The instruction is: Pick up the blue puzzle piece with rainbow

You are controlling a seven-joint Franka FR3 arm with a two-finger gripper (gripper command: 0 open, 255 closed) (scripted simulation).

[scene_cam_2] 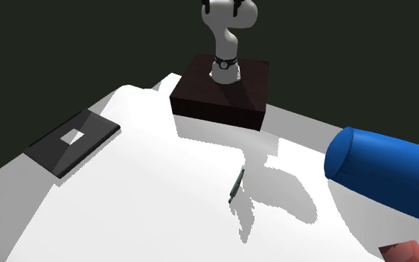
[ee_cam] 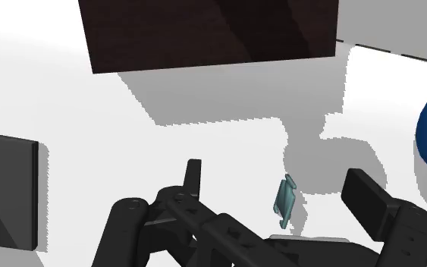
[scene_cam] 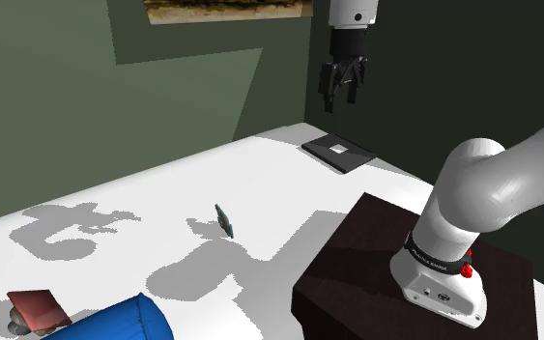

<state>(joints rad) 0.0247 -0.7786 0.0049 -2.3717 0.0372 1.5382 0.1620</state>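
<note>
The task has hardly begun, and nothing is grasped. The piece, a thin teal-blue slip standing on its edge, rests on the white table. In the shoulder view it lies to the left of the stand, apart from everything else. No rainbow print can be made out on it. In the second exterior view the piece sits nearer than the stand, between a dark flat tile at the left and a blue cylinder at the right.

The fingers are spread and clasp nothing. In the shoulder view they hang high over the table's far side, above the tile, well away from the piece. In the wrist view the piece appears between them but far below.

All the work seems left to do: reach the piece, come down, line up across its thin faces, close, and lift. Standing on edge, it may tip at a touch.
</note>
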